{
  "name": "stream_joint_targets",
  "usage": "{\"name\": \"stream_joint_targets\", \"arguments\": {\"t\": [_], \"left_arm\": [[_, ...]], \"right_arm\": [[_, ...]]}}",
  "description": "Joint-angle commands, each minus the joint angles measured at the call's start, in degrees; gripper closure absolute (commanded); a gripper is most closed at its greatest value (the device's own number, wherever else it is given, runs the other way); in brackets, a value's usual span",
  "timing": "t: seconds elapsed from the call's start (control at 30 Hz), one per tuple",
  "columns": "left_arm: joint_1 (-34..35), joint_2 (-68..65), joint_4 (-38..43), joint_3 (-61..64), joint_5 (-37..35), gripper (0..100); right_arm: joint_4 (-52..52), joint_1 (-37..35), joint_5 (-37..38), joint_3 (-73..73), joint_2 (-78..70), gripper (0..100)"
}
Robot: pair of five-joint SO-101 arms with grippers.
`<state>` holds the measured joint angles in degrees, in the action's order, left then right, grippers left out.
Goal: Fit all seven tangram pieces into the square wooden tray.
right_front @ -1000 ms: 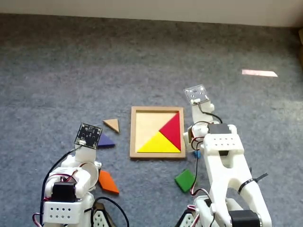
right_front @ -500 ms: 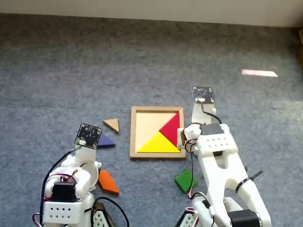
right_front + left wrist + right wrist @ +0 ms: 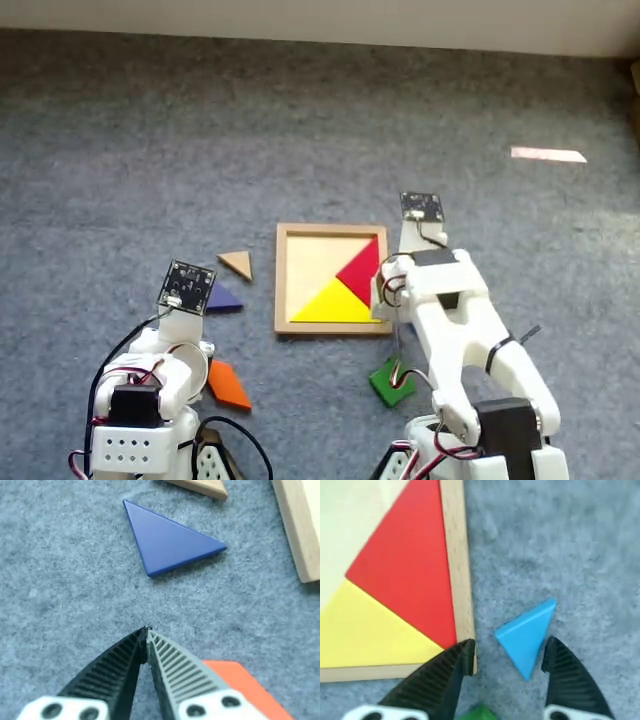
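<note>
The right gripper [image 3: 509, 645] stands spread and empty, its tips either side of a small light-blue wooden triangle [image 3: 525, 632]. The square wooden tray [image 3: 454, 555], holding a red triangle [image 3: 405, 565] and a yellow triangle [image 3: 365, 630], lies just beside one tip. The left gripper [image 3: 146, 632] is pinched closed on nothing, with a dark-blue wooden triangle [image 3: 167, 547] just ahead.

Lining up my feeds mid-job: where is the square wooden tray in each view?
High view: the wooden tray lies near the middle of the picture.
Left wrist view: a strip of its frame sits beyond the dark blue triangle.
Right wrist view: its frame runs along the red triangle.
Landmark: the red triangle ties the high and right wrist views; the dark blue triangle ties the high and left wrist views.
</note>
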<state>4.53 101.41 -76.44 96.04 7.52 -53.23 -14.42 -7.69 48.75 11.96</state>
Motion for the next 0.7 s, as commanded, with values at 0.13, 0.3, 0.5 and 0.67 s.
{"name": "stream_joint_targets", "arguments": {"t": [0.13, 0.3, 0.5, 0.67], "left_arm": [[0.84, 2.59, -0.70, 1.19, 0.18, 99], [0.84, 2.59, -0.70, 1.19, 0.18, 99], [0.84, 2.59, -0.70, 1.19, 0.18, 99], [0.84, 2.59, -0.70, 1.19, 0.18, 99]], "right_arm": [[0.22, 4.79, -0.44, -3.56, -1.80, 76.7], [0.04, 5.23, -0.44, -3.21, 0.04, 76.7], [-1.19, 5.32, -0.70, -2.95, 4.09, 76.7], [-2.33, 6.02, -0.53, -2.95, 5.93, 76.7]]}}
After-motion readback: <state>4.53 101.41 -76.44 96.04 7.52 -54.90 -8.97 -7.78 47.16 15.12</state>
